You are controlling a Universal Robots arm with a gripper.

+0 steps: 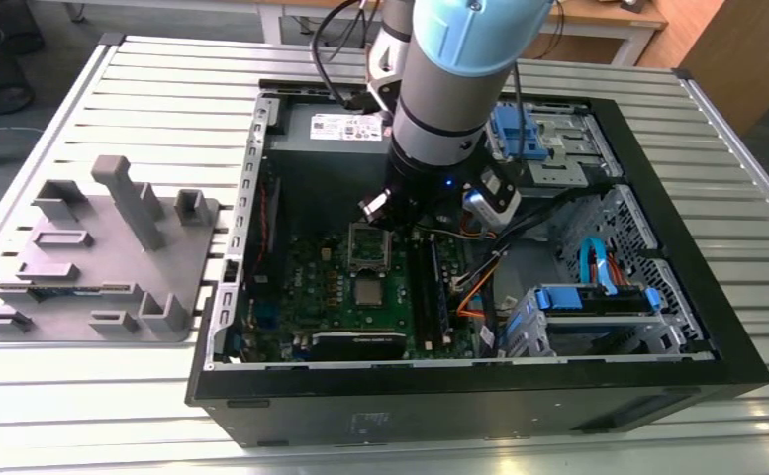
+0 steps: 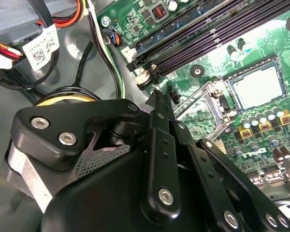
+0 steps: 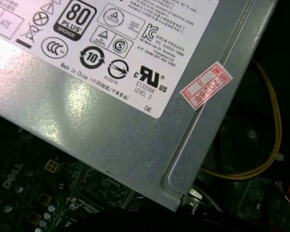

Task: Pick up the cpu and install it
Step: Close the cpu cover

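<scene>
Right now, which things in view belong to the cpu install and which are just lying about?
Job: cpu, seated on the motherboard; hinged socket plate, open; gripper, above the board.
Lying about: grey holder blocks beside the case; power supply; cable bundle; blue drive brackets.

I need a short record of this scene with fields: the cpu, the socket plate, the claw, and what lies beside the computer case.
cpu: the cpu lies flat in its socket on the green motherboard, apart from the claw
socket plate: the socket plate is swung open, next to the cpu
claw: the claw is inside the open computer case, low over the motherboard, close to the socket plate
beside the case: grey holder blocks on the slatted table, on the exterior view's left
</scene>
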